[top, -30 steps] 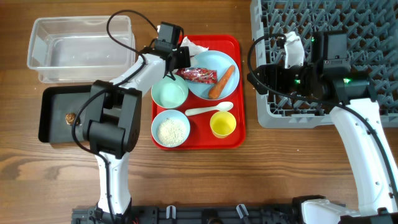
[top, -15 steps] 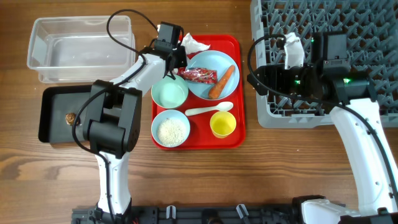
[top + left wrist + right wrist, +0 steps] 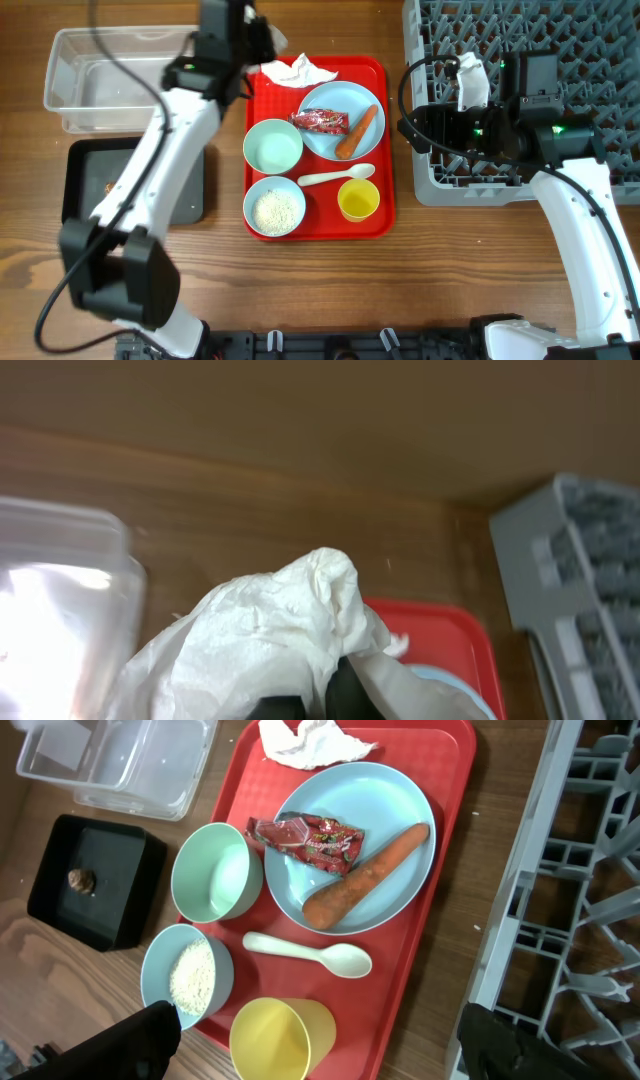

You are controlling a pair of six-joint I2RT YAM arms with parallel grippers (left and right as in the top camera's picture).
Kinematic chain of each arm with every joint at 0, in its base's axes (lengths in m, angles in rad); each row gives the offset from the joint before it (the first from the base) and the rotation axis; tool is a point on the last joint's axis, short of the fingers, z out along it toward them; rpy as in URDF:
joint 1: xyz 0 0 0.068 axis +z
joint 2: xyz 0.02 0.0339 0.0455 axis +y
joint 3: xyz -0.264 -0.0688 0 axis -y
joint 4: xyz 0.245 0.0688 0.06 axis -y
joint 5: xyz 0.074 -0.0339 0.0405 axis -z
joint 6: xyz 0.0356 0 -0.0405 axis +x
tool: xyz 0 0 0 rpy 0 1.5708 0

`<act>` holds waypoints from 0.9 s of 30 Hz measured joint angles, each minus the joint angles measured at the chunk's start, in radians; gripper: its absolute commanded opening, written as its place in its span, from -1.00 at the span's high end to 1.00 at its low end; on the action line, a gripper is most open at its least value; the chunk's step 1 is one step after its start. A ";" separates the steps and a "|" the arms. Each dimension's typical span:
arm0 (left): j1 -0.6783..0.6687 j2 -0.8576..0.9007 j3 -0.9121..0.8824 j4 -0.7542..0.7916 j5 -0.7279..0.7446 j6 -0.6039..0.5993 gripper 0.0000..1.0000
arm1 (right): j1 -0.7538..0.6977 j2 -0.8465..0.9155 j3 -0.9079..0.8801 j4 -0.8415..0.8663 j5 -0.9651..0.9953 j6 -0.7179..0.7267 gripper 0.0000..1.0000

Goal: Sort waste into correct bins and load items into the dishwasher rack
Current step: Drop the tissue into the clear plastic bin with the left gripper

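Swinging up and back toward the far edge of the table, the left arm (image 3: 165, 130) has left its low reach across the red tray (image 3: 385, 150) and now stands above the gap between that tray and the clear tub (image 3: 120, 75) at the far left corner. With it one tissue has come up off the tray, yet another lies on the tray's far left corner, not in the tub. I judge this to be the first of a lift toward a bin. The left gripper (image 3: 262, 45) has the lifted tissue bunched over its dark fingertips (image 3: 343, 690), pinched between them. Over the rack (image 3: 560, 40), the right gripper (image 3: 320, 1045) is spread wide and empty.
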 measured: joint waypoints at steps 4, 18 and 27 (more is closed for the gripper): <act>0.062 -0.008 0.004 -0.013 -0.055 0.000 0.92 | 0.000 0.000 0.000 0.000 0.000 0.000 -0.84; 0.277 0.189 0.003 0.041 -0.139 0.000 -1.00 | 0.000 0.000 0.000 0.000 0.000 0.000 -0.85; 0.274 0.203 0.005 -0.040 -0.049 0.000 -1.00 | 0.000 0.000 0.000 0.000 0.000 0.000 -0.86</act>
